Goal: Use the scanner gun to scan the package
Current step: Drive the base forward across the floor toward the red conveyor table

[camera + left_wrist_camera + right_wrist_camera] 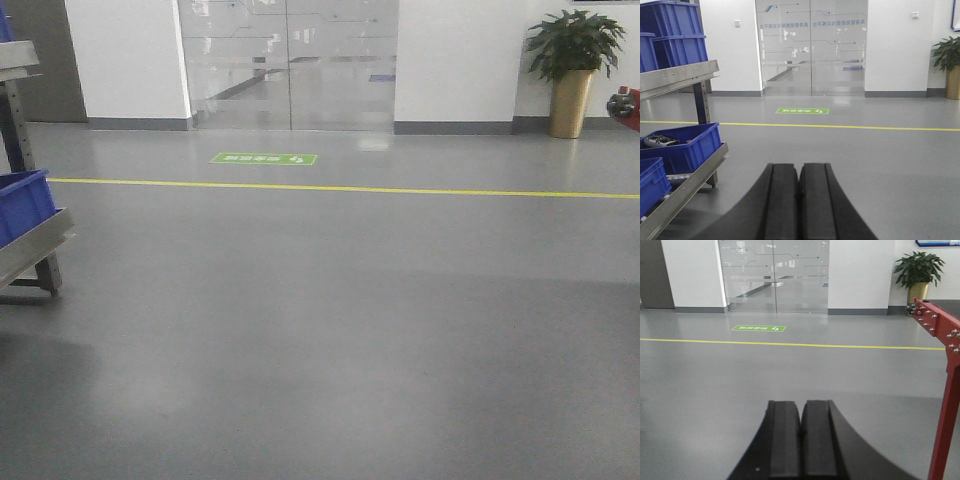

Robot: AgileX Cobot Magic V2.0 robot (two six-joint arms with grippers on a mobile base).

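A: What is lying on the grey floor (320, 350)?
B: A yellow line (340, 188) is running left to right, and a green sticker (264, 158) is sitting just beyond it, before the glass doors (290, 65).
A: And at the sides?
B: A potted plant (572, 60) is standing far right; blue bins (685, 145) are resting on a metal rack (680, 80) at left.

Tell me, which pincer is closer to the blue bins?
Left. The left pincer has the blue bins close on its left side; the right pincer sees none, only a red frame on its right.
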